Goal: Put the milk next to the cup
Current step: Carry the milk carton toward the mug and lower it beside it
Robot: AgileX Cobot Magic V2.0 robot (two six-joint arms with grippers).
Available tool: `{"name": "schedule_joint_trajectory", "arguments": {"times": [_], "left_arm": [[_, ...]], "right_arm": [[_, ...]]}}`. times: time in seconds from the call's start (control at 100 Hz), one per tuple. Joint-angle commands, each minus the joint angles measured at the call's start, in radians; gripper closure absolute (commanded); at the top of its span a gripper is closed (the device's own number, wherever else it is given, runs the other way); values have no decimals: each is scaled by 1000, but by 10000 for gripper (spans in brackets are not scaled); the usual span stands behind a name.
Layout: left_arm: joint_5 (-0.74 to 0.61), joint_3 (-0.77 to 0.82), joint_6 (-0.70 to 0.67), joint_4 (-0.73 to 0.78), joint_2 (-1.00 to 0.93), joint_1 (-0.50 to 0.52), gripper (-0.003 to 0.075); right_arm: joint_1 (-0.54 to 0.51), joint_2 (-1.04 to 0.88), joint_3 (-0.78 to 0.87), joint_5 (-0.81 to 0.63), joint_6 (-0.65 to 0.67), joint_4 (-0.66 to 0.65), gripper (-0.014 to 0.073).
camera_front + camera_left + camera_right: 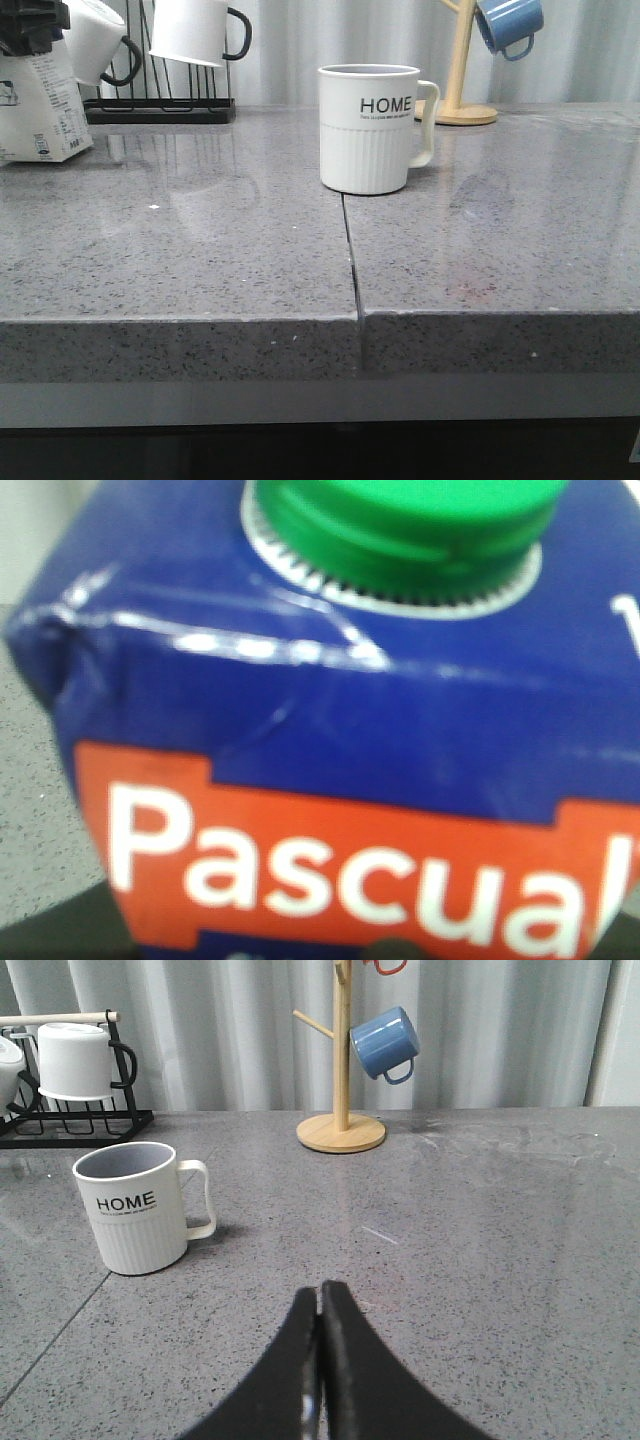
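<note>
The milk (40,105) is at the far left of the front view; only its white lower part shows, slightly tilted. My left gripper (30,25) sits dark on top of it. In the left wrist view the milk (330,710) fills the frame: dark blue top, green cap, red "Pascual" band. Only a dark fingertip (392,950) shows at its edge. The cup (367,130), a white ribbed "HOME" mug, stands mid-counter with its handle to the right, well apart from the milk. It also shows in the right wrist view (130,1210). My right gripper (320,1295) is shut and empty, high over the counter to the cup's right.
A black rack (160,105) holds white black-handled mugs (195,30) at the back left. A wooden mug tree (462,60) with a blue mug (508,22) stands back right. A seam (352,250) runs through the grey counter from the cup to its front edge (320,318).
</note>
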Motion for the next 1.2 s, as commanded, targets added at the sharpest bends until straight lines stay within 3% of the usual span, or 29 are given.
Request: {"name": "schedule_joint_trajectory", "arguments": {"times": [0.0, 0.16, 0.37, 0.45, 0.75, 0.87, 1.19], "left_arm": [[-43, -31, -6, 14, -104, -18, 646], [2, 6, -6, 14, -201, -52, 647], [-207, 188, -4, -28, -348, -133, 681], [-261, 219, 56, -64, -368, -176, 681], [-384, 207, 497, -507, -355, -410, 681], [-448, 205, 517, -554, -327, -482, 681], [-429, 92, 519, -588, -208, -555, 681]], "right_arm": [[-5, 14, -23, -75, -3, -9, 661], [-5, 14, -23, -75, -3, -9, 661], [-5, 14, -23, -75, -3, -9, 661], [-5, 14, -23, -75, -3, -9, 661], [-5, 14, -23, -75, -3, -9, 661], [-5, 14, -23, -75, -3, -9, 661], [-5, 14, -23, -75, -3, -9, 661]]}}
